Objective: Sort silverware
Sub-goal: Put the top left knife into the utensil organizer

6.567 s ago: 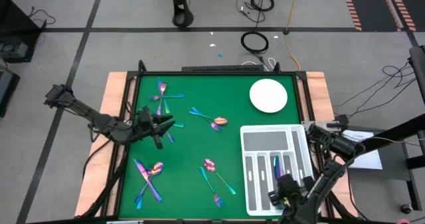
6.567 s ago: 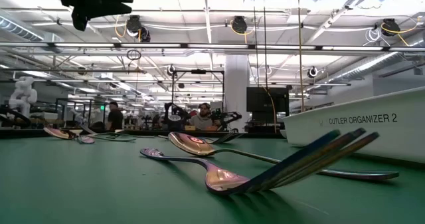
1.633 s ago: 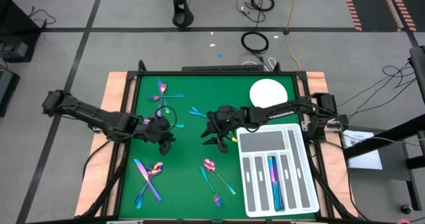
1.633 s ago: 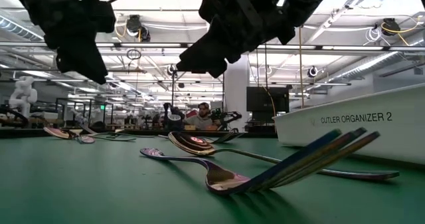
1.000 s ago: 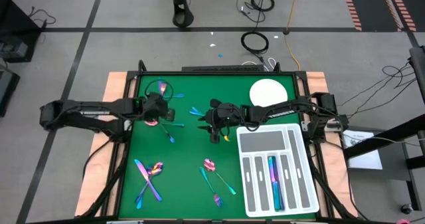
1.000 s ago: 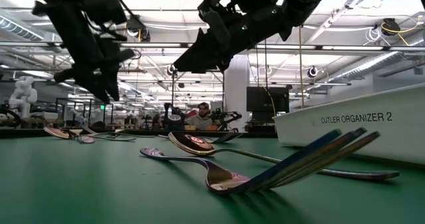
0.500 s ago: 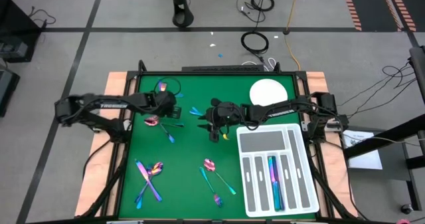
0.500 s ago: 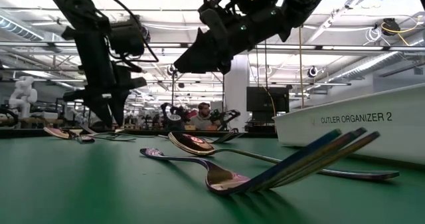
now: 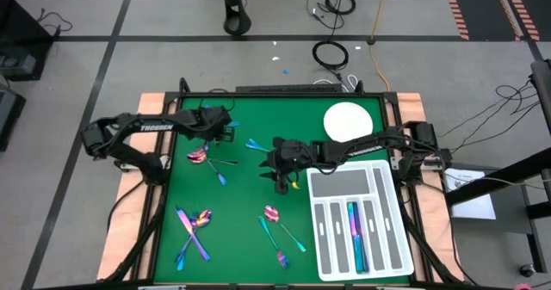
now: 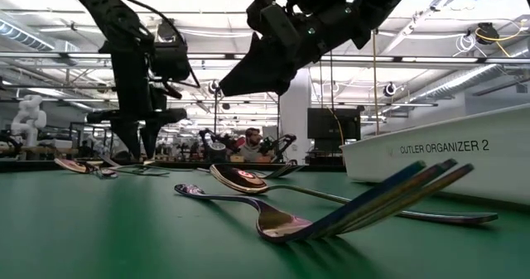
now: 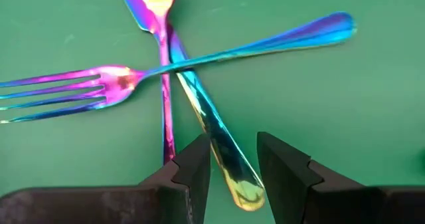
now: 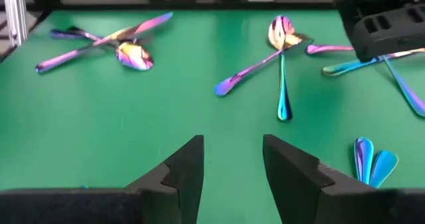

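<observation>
The silverware is iridescent forks, spoons and knives scattered on the green mat (image 9: 245, 195). My left gripper (image 11: 234, 161) hangs open over a crossed pile (image 11: 166, 71) at the far left, pointing down. Its fingers stand on either side of one piece's handle end (image 11: 229, 164); I see no touch. My right gripper (image 9: 277, 165) hovers open above the mat's middle, left of the white tray (image 9: 383, 230), with nothing between its fingers (image 12: 192, 164). Two pieces (image 9: 353, 225) lie in a tray slot.
A round white plate (image 9: 348, 123) sits at the far right. Loose pieces lie at the left (image 9: 202, 158), near left (image 9: 194, 230) and near centre (image 9: 280, 230). A spoon (image 9: 256, 145) lies just beyond my right gripper. The mat's raised frame (image 9: 172, 109) runs around it.
My left gripper has travelled toward the table's far edge, from above the left-hand spoon to the crossed pile at the far left, and has come down close over it. Its fingers keep the same gap. No loose silverware has moved.
</observation>
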{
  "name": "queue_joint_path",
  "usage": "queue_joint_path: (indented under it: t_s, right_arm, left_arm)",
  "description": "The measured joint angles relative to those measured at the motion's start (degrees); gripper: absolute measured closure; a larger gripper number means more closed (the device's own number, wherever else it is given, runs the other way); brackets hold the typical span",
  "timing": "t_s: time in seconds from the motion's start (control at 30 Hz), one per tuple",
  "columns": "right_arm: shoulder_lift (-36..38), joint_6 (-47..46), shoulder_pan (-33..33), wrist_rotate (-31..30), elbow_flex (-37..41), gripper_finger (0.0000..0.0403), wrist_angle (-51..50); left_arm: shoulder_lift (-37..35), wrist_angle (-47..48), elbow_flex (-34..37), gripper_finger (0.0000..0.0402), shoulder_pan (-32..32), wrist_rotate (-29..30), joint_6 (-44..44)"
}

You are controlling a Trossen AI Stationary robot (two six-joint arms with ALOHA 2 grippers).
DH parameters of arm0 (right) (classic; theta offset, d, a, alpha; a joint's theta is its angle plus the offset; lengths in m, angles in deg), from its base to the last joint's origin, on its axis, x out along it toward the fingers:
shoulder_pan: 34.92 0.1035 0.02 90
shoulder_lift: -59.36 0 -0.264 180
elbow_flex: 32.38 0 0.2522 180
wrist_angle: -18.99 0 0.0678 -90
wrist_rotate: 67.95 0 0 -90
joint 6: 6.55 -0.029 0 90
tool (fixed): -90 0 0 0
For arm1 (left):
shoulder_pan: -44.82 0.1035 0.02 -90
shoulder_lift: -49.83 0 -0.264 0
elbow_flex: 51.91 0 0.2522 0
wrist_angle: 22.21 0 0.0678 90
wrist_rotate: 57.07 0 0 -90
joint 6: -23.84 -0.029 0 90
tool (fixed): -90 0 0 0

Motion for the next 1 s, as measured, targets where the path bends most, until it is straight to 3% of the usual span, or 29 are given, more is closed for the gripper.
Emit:
queue_joint_path:
  t_s: [0.5,0.9,1.0]
  right_arm:
    - [0.0,1.78,0.09,-0.02,0.0,0.0259,-2.44]
    - [0.0,1.78,0.22,-0.02,0.0,0.0259,-2.4]
    - [0.0,1.46,0.26,-0.02,0.0,0.0259,-2.38]
  left_arm:
    - [6.71,-2.71,-0.11,0.0277,2.03,-0.08,1.49]
    - [7.15,-2.52,-0.17,0.0278,2.03,-1.4,1.48]
    - [7.18,-2.22,-0.15,0.0295,2.03,-1.93,1.49]
